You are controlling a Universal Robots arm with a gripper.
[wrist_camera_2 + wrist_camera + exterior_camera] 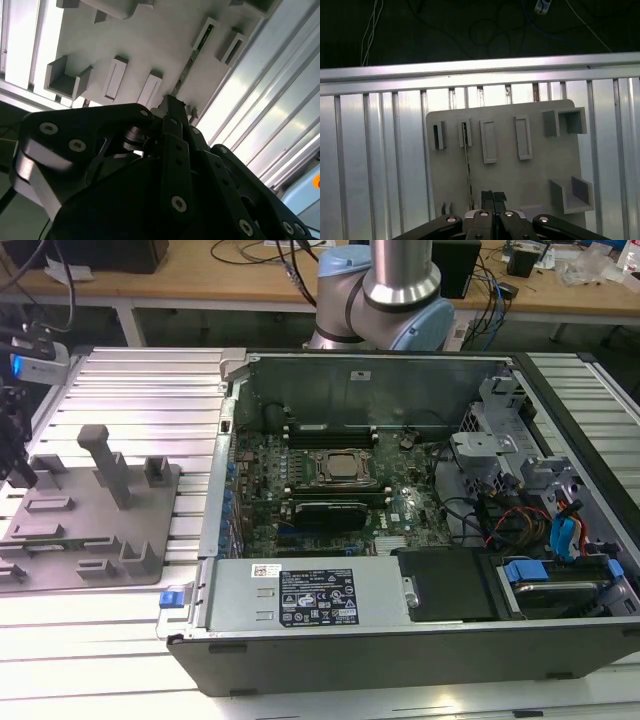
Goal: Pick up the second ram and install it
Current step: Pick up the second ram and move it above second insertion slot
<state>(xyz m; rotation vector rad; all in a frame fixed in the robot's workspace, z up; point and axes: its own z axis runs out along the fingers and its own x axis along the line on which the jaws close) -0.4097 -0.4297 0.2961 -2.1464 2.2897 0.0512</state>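
Note:
The second ram (468, 165) is a thin green stick standing on its edge in a slot of the grey holder plate (535, 175). In the second wrist view the ram (189, 67) runs from a slot block towards my fingertips. My gripper (493, 196) hangs well above the plate, its two dark fingers pressed together and shut, above the stick and not around it. In the second wrist view the gripper (173, 104) only appears to be at the stick's near end. In the exterior view the gripper (18, 465) is at the left edge, above the plate (90, 530).
The open computer case (400, 490) lies to the exterior view's right of the plate, with the processor socket (338, 468) and dark memory slots (330, 432) on its motherboard. Upright pegs (105, 465) rise from the plate. Ribbed metal table (375, 165) surrounds it.

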